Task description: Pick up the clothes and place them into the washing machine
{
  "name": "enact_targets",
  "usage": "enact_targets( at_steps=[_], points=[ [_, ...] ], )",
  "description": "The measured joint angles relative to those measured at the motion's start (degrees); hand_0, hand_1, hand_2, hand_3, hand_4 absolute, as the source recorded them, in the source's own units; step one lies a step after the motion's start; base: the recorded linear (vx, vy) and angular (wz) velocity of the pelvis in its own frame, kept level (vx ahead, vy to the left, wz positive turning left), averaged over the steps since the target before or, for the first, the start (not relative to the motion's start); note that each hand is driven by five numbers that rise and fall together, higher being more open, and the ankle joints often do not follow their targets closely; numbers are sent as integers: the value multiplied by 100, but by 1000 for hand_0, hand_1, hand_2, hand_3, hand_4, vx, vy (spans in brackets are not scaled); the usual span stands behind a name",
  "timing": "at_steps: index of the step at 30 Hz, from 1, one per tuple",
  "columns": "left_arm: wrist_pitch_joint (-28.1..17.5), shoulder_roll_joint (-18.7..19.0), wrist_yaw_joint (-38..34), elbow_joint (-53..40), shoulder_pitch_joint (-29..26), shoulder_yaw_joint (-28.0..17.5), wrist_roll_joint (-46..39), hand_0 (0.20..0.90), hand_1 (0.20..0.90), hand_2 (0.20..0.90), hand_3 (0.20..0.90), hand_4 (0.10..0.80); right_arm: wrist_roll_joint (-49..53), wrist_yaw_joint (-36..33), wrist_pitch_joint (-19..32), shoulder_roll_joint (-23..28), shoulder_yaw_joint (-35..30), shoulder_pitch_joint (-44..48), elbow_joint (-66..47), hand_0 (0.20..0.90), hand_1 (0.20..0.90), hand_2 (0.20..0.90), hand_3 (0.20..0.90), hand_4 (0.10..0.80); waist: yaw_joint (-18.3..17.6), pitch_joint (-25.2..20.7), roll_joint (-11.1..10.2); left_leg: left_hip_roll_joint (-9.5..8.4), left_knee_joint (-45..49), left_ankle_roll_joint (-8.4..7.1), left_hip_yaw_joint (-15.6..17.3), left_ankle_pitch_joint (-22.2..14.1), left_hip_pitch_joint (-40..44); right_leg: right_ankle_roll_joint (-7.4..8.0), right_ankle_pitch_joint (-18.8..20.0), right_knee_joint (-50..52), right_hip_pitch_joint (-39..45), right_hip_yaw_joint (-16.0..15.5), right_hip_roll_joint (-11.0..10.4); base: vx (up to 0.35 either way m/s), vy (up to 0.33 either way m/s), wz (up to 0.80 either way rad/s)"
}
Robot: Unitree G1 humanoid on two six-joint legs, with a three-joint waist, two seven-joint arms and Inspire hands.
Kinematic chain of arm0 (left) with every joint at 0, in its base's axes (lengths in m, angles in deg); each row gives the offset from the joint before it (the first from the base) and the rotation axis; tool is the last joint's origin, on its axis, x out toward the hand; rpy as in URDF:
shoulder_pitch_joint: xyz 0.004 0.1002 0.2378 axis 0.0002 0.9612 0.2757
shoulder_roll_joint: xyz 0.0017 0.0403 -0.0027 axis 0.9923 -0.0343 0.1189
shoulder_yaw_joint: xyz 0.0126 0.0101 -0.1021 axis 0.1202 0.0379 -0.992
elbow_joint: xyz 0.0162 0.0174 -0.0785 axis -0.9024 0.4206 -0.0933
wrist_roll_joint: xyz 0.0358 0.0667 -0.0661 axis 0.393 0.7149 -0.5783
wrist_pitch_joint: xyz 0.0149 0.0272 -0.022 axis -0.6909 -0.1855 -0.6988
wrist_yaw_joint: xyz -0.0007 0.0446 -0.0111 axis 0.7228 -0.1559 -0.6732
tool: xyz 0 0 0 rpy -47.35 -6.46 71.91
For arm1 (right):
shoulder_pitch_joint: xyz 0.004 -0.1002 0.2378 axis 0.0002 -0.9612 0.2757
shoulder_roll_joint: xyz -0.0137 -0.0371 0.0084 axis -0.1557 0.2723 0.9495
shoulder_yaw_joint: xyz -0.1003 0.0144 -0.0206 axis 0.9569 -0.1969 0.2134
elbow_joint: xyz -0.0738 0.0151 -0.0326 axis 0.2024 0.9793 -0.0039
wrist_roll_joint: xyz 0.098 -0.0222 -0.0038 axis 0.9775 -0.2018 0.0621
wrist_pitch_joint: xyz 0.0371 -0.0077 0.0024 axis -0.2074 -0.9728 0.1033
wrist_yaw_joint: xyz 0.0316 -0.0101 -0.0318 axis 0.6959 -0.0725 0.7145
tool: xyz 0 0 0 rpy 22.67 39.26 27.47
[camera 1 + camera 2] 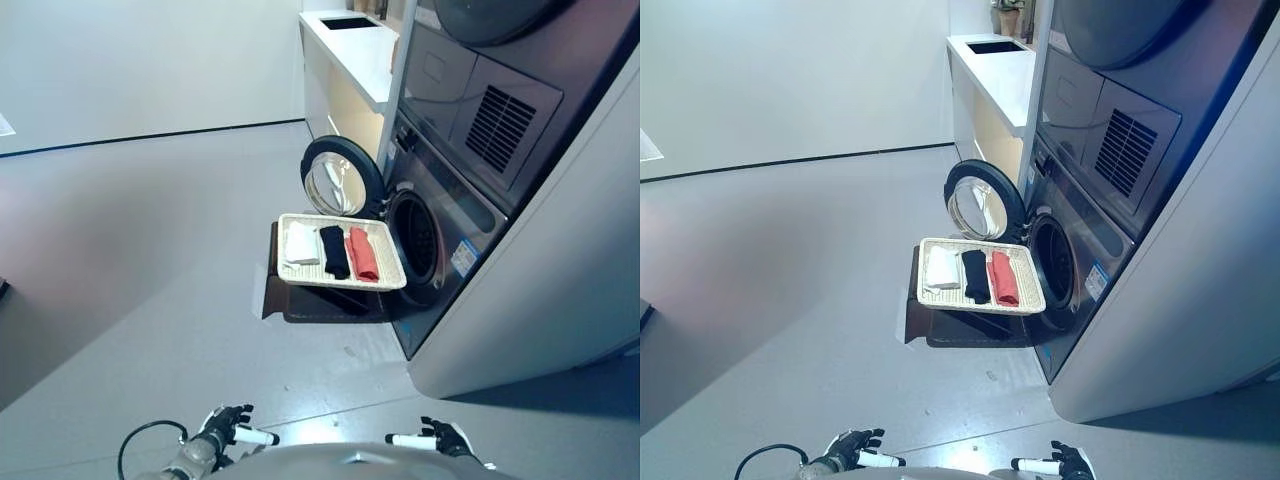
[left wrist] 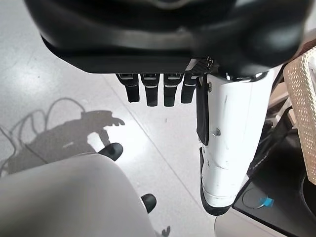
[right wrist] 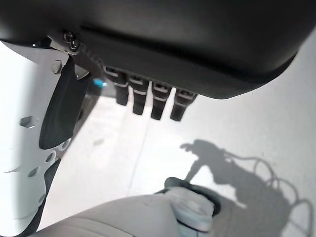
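A shallow wicker basket (image 1: 390,281) rests on a low dark brown box (image 1: 300,305) beside the washing machine (image 1: 455,215). In it lie folded clothes side by side: a white one (image 1: 301,243), a black one (image 1: 334,251) and a red one (image 1: 363,253). The machine's round door (image 1: 342,178) stands open and the drum opening (image 1: 415,238) is dark. My left hand (image 1: 226,426) and right hand (image 1: 442,438) hang low near my body, far from the basket, both open and empty. Straight fingers (image 2: 157,89) show in the left wrist view, and fingers (image 3: 148,98) in the right wrist view.
A second machine (image 1: 490,80) is stacked above the washer. A white counter (image 1: 355,45) with a dark sink runs along the right side. Grey floor (image 1: 150,230) stretches wide to the left of the box.
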Motion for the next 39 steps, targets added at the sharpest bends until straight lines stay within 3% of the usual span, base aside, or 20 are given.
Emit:
enact_targets(
  at_steps=[2, 5, 7, 9, 10, 11, 12, 14, 15, 16, 18, 19, 21, 22, 25, 26, 29, 34, 38, 39],
  points=[
    [-2, 55, -26, 9, -34, 28, 12, 900, 900, 900, 900, 800, 143, 7, 27, -15, -77, 142, -48, 900, 900, 900, 900, 800, -132, 154, 34, 55, -32, 107, -142, -7, 28, 169, 51, 1012, -607, -108, -16, 281, 1, -11],
    [-2, 59, -101, 60, -31, 22, 21, 900, 900, 900, 900, 800, 172, 4, 19, -26, -191, 172, -88, 900, 900, 900, 900, 800, -274, 177, 3, 129, -102, 80, -239, -58, 4, 178, 61, 452, -803, -233, -158, 480, -155, 11],
    [-13, 36, -128, 117, -79, 21, 17, 900, 900, 900, 900, 800, 166, -3, 8, -22, -226, 181, -64, 900, 900, 900, 900, 800, -336, 137, -14, 214, -105, 71, -424, -67, -150, 307, 212, -623, -853, -334, -244, 366, -151, 29],
    [-12, 16, -172, 274, -70, 21, 2, 900, 900, 900, 900, 800, 165, -11, -2, -27, -239, 198, -38, 900, 900, 900, 900, 800, -442, 147, 18, 353, -133, -9, -626, -80, -160, 406, 717, -1583, -805, -386, -272, 393, -207, 26],
    [0, 6, -224, 464, -55, -11, -15, 900, 900, 900, 900, 800, 164, -9, -8, -38, -240, 237, -9, 900, 900, 900, 900, 800, -489, 114, 14, 467, -130, -273, -710, -173, -117, 408, 948, -1962, -718, -292, -228, 295, -221, 26],
    [5, -13, -225, 494, 23, 2, -40, 900, 900, 900, 900, 800, 164, -12, 3, -57, -239, 154, -11, 900, 900, 900, 900, 800, -617, 70, 22, 533, -226, -367, -841, -183, 15, 416, 941, -2010, -627, -260, -257, 292, -249, 49],
    [5, 37, -247, 507, 93, 21, -63, 900, 900, 900, 900, 800, 157, -11, -10, -54, -232, 13, -9, 900, 900, 900, 900, 800, -655, -73, -13, 646, -311, -510, -1001, -221, 157, 351, 1185, -2062, -462, -245, -220, 259, -257, 49],
    [-7, -80, -331, 511, 135, 51, -140, 900, 900, 900, 900, 800, 152, -32, -15, 24, -232, -125, -10, 900, 900, 900, 900, 800, -693, -272, 217, 1060, -309, -697, -1137, -403, 187, 159, 1299, -1920, -440, -326, 141, 288, -272, 55],
    [-19, -148, -343, 469, 106, 45, -174, 900, 900, 900, 900, 800, 135, -40, -29, 80, -179, -142, -9, 900, 900, 900, 900, 800, -671, -362, 301, 1162, -53, -952, -1113, -397, 174, -185, 1413, -1917, -392, -417, 271, 182, -165, 51],
    [-34, -234, -339, 433, 47, 46, -231, 900, 900, 900, 900, 800, 78, -39, -24, 127, -107, -119, -31, 900, 900, 900, 900, 800, -615, -372, 294, 1197, 426, -1121, -1050, -491, 77, -338, 1429, -1979, -269, -504, 305, 281, -267, 31],
    [-63, -376, -345, 360, -27, 68, -327, 900, 900, 900, 900, 800, 44, -33, -18, 187, -59, -52, -121, 900, 900, 900, 900, 800, -510, -415, 263, 1133, 1165, -1210, -1092, -483, -201, -426, 1311, -2062, -63, -551, 342, 353, -331, 16],
    [-88, -410, -343, 270, -114, 78, -375, 900, 900, 900, 900, 800, 47, -37, -16, 180, -53, 53, -145, 900, 900, 900, 900, 800, -477, -377, 171, 1061, 2062, -1278, -1209, -466, -594, -474, 1297, -2166, 89, -562, 321, 175, -162, 1],
    [-175, -506, -346, 197, -234, 68, -385, 900, 900, 900, 900, 800, 47, 12, -122, 51, 217, 47, -35, 900, 900, 900, 900, 800, -268, -240, -37, 931, 3395, -1568, -1328, -119, -978, -655, 1422, -2334, 412, -540, 290, 206, -183, -26],
    [-183, -568, -340, 194, -219, 51, -385, 900, 900, 900, 900, 800, 46, 16, -138, 36, 303, 32, -60, 900, 900, 900, 900, 800, -243, -238, -13, 898, 3696, -1528, -1393, 209, -1065, -712, 1341, -2301, 515, -524, 319, 249, -186, -36],
    [-201, -603, -353, 214, -289, 19, -407, 900, 900, 900, 900, 800, 51, -7, -141, -20, 535, 60, -60, 900, 900, 900, 900, 800, -244, -138, -52, 937, 4087, -1561, -1037, 479, -1316, -893, 1158, -2356, 641, -341, 278, 298, -66, -8],
    [-240, -583, -408, 216, -481, 20, -464, 900, 900, 900, 900, 800, 55, -21, -174, -70, 546, 87, -39, 900, 900, 900, 900, 800, -195, 85, -227, 1011, 3753, -1388, -577, 389, -1423, -904, 1177, -2402, 771, -204, 156, 197, 31, 22],
    [-280, -595, -544, 115, -563, 29, -560, 900, 900, 900, 900, 800, 55, -78, -131, -43, 554, 185, -36, 900, 900, 900, 900, 800, 30, 369, -203, 1064, 2451, -1370, -335, 421, -1665, -890, 1151, -2465, 855, 34, 122, 263, 93, -1],
    [-278, -588, -621, 59, -482, 13, -632, 900, 900, 900, 900, 800, 53, -266, -91, 141, 543, 461, -29, 900, 900, 900, 900, 800, 374, 538, 265, 1226, -302, -1519, -418, 871, -1543, -708, 1007, -2590, 1212, 319, 392, 351, 143, -38],
    [-265, -587, -659, 52, -418, 8, -685, 900, 900, 900, 900, 800, 56, -303, 9, 228, 467, 557, -17, 900, 900, 900, 900, 800, 414, 462, 347, 1211, -284, -1486, -575, 894, -1456, -337, 739, -2596, 1397, 686, 321, 231, 174, -68],
    [-266, -612, -655, 45, -360, 32, -679, 900, 900, 900, 900, 800, 55, -303, 13, 291, 476, 582, -14, 900, 900, 900, 900, 800, 448, 395, 438, 1219, -277, -1308, -619, 741, -1320, -190, 657, -2598, 1449, 831, 304, 240, 219, -74]
  ],
)
